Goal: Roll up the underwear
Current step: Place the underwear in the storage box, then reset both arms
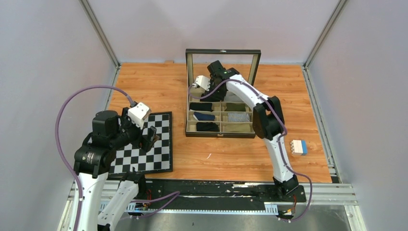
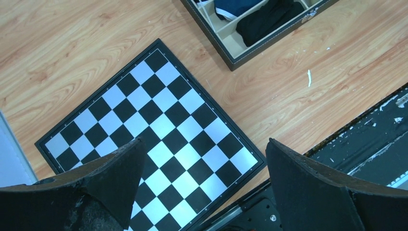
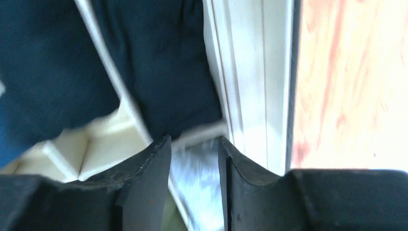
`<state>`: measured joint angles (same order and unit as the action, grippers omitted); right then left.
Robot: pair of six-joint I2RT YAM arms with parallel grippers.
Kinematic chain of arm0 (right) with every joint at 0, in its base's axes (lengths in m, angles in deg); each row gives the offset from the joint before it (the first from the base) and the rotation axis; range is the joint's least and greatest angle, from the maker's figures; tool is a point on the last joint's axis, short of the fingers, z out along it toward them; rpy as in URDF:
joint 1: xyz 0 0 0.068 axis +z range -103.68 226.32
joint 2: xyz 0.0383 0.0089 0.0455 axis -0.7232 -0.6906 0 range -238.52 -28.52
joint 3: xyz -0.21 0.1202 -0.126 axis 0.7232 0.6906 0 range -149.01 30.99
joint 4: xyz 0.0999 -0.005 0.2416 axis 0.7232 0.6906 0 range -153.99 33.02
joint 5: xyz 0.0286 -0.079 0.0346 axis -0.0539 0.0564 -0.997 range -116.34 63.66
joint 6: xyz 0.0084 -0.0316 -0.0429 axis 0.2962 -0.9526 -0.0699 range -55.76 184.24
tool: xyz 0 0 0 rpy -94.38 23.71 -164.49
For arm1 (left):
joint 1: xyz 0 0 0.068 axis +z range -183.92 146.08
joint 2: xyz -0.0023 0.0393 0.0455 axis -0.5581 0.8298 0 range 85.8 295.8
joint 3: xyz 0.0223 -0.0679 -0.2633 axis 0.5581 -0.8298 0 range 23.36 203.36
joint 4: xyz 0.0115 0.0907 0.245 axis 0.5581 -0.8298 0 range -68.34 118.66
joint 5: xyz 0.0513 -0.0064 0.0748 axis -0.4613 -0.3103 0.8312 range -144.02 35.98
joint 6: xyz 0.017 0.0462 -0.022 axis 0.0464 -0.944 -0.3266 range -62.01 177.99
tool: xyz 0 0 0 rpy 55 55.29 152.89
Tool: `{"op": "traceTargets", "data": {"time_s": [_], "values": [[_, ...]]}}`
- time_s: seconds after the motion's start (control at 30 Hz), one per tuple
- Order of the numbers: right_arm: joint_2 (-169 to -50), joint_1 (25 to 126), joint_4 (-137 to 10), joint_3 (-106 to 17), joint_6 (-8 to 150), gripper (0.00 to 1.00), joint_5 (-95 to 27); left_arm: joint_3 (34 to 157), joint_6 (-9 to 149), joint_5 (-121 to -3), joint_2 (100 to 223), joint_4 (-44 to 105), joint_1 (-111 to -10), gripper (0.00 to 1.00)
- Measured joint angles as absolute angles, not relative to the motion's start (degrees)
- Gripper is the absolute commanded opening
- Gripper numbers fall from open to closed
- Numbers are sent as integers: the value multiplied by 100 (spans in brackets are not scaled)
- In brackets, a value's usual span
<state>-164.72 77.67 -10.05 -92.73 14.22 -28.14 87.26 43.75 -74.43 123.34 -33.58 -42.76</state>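
The underwear shows as black fabric bundles in the left compartments of the organizer box, one in each of the two back rows and one at the front. Which bundle is the task's own I cannot tell. My right gripper reaches into the box's back row. In the blurred right wrist view its jaws stand narrowly apart over a pale divider, with dark fabric just beyond the tips and nothing clearly held. My left gripper hangs wide open and empty above the chessboard.
The box's glass lid stands upright behind the right arm. A grey striped cloth and a blue bundle fill other compartments. A small blue and white block sits on the wood at the right. Metal rails edge the table.
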Motion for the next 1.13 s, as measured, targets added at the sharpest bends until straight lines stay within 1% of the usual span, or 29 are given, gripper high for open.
{"op": "traceTargets", "data": {"time_s": [0.1, 0.27, 0.3, 0.33, 0.43, 0.5, 0.63, 0.7, 0.8, 1.0, 1.13], "values": [[-15615, 7774, -920, -8718, 1439, 63, -2764, 8726, 4382, -7471, 12325, -3301, -4276, 100], [-13622, 7791, -806, -8110, 1514, 77, -2895, 8807, 4384, -7633, 12651, -3268, -4274, 100], [-13128, 7791, -859, -7861, 1540, 94, -2893, 8873, 4377, -7644, 12850, -3273, -4276, 100], [-12621, 7785, -903, -7559, 1586, 99, -2840, 8923, 4371, -7639, 13035, -3249, -4274, 100], [-11452, 7579, -959, -6764, 1787, 100, -2703, 9039, 4329, -7626, 13486, -3179, -4274, 100], [-11023, 7081, -955, -6442, 1999, 100, -2694, 9052, 4377, -7563, 13792, -3039, -4274, 100], [-10638, 5853, -1167, -5758, 2698, 100, -2676, 9048, 4714, -7416, 14063, -2696, -4268, 100], [-10420, 5477, -1222, -5389, 3085, 100, -2742, 8993, 4978, -7250, 14047, -2374, -4261, 100], [-9974, 4937, -1230, -5041, 3693, 100, -3118, 8962, 5217, -7003, 14006, -2154, -4224, 100], [-9233, 3767, -1512, -4873, 4613, 100, -3983, 9074, 5503, -6494, 13945, -1992, -4174, 100], [-8789, 3289, -1829, -4436, 5022, 100, -4571, 9201, 5842, -6372, 13733, -1981, -4003, 100]]}}
